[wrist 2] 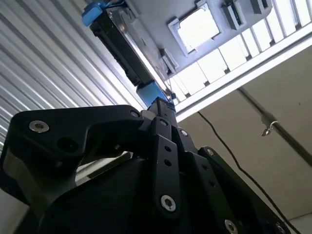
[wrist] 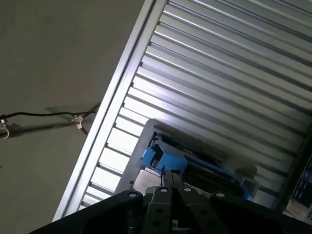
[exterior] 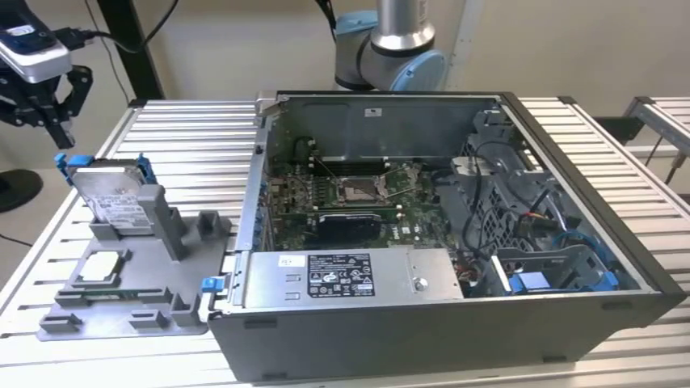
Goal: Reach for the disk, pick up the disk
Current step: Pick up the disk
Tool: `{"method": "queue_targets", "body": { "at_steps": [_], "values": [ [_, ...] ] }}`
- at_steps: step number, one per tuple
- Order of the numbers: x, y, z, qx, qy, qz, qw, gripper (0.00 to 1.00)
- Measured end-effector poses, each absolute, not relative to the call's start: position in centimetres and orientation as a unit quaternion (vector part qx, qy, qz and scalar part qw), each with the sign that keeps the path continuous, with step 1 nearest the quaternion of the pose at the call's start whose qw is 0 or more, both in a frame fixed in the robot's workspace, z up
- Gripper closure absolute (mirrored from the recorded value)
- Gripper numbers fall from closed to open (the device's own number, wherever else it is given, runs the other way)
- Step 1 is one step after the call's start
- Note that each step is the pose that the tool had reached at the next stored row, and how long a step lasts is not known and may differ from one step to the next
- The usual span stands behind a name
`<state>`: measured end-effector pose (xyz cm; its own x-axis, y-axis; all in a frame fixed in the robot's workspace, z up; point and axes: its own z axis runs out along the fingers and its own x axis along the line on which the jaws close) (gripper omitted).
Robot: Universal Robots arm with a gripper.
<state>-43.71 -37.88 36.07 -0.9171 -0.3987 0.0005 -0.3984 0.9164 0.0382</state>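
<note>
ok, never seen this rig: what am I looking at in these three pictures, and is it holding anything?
It's one robot arm with a pincer on its end. The exterior view comes from a camera off the arm; both wrist views ride on the arm and look past the pincer. On the slatted table sits an open computer case, motherboard showing. At the exterior view's left, a grey fixture carries the disk standing upright, blue bracket round its edges, and a small square chip lying flat. The pincer hangs above the disk, apart from it, holding nothing.
</note>
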Motion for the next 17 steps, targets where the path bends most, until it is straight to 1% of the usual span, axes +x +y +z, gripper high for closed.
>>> {"method": "queue_targets", "body": {
  "at_steps": [17],
  "values": [
    [-43.72,-37.88,36.07,0.324,-0.946,-0.018,0.006,1.00]
  ]
}}
